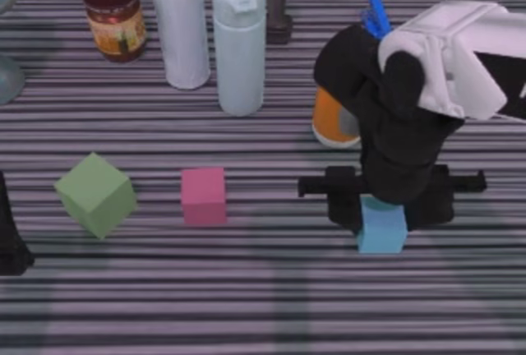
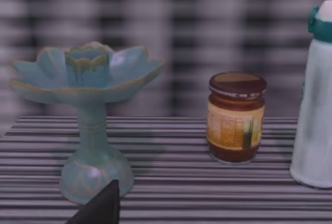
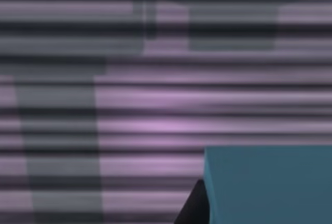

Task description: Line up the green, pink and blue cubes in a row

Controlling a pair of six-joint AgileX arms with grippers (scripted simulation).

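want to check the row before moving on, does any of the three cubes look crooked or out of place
The green cube, at the top view's left, sits turned at an angle, corners pointing along the row, while the pink cube lies square to the table stripes. The blue cube is under the right gripper, farther from the pink one. Nothing spilled or damaged.

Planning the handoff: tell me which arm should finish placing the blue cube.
Right. The right gripper sits directly over the blue cube, right of the pink cube. The left arm is parked at the table's left edge, beyond the green cube.
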